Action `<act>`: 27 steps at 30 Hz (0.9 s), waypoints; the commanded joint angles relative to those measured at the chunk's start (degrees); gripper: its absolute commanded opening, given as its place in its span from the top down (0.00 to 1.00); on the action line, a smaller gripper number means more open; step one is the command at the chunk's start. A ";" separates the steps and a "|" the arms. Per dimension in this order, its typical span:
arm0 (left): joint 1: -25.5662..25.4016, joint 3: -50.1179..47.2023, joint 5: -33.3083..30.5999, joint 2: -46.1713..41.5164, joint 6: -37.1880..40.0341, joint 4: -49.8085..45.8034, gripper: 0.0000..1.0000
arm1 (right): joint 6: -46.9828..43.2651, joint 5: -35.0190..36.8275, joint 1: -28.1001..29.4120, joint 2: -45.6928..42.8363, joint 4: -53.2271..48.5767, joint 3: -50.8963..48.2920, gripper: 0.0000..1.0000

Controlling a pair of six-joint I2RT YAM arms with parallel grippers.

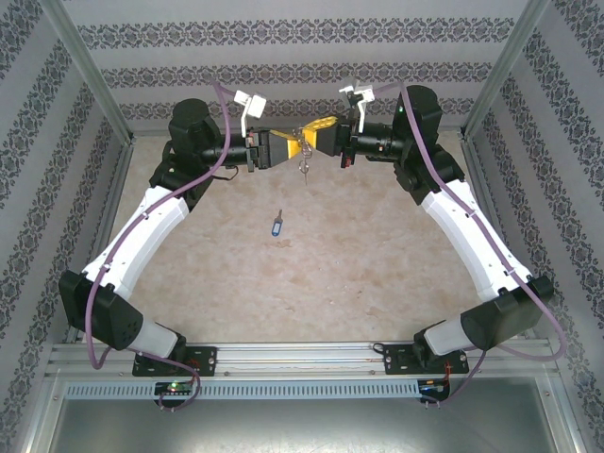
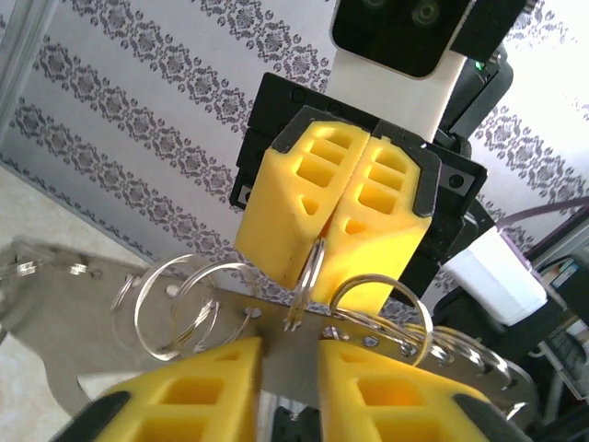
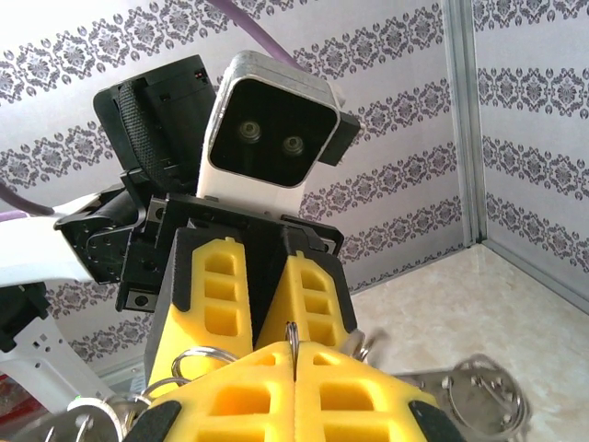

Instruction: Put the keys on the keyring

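Blue key (image 1: 276,226) flat on table (image 1: 359,274), near-upright lengthwise

The blue-headed key (image 1: 276,226) lies flat on the table near its middle, silver shaft pointing away, well apart from the keyring (image 1: 304,151), a grey metal strip strung with wire rings, held up in the air

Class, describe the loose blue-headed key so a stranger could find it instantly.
Start at the beige table between the two arms. Below the yellow tools meeting near the back wall lies the key, alone on the open surface. Its blue head sets it apart from the grey metal hanging above.
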 commanded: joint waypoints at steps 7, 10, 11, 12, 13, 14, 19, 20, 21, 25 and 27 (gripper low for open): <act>-0.47 2.04 0.99 -1.40 1.78 -0.83 0.74 | 1.12 -0.40 -0.44 -0.98 3.97 -0.08 1.00; 0.69 2.23 0.99 -2.13 3.02 -2.74 0.92 | 1.59 -0.35 -0.41 -0.93 4.79 0.10 1.00; 0.99 2.51 1.40 -2.39 3.42 -3.50 0.93 | 1.93 -0.35 -0.37 -0.81 5.19 0.12 1.00; 1.15 3.01 1.77 -2.50 3.98 -4.82 0.93 | 2.28 -0.52 -0.44 -0.75 5.61 0.32 1.00; 1.29 3.61 2.09 -2.61 4.90 -6.10 0.93 | 2.63 -0.69 -0.44 -0.58 5.87 0.51 1.00; 1.48 4.44 2.19 -2.80 6.10 -7.80 0.92 | 2.83 -0.86 -0.37 -0.46 6.03 0.77 1.00; 1.68 7.85 1.09 -3.02 8.06 -9.91 0.77 | 3.02 -1.57 -0.36 -0.14 6.16 1.68 1.00; 1.68 8.34 0.82 -2.87 7.82 -9.53 0.76 | 3.09 -1.75 -0.41 -0.13 6.20 1.77 1.00; 1.62 8.56 0.72 -2.64 7.58 -9.16 0.76 | 3.17 -2.08 -0.38 -0.08 6.17 1.85 1.00; 1.69 8.79 0.81 -1.99 6.91 -8.26 0.78 | 3.27 -2.94 -0.35 -0.22 6.20 1.88 1.00; 1.68 8.79 0.80 -1.73 6.69 -7.75 0.79 | 3.20 -3.22 -0.17 -0.27 6.16 1.94 1.00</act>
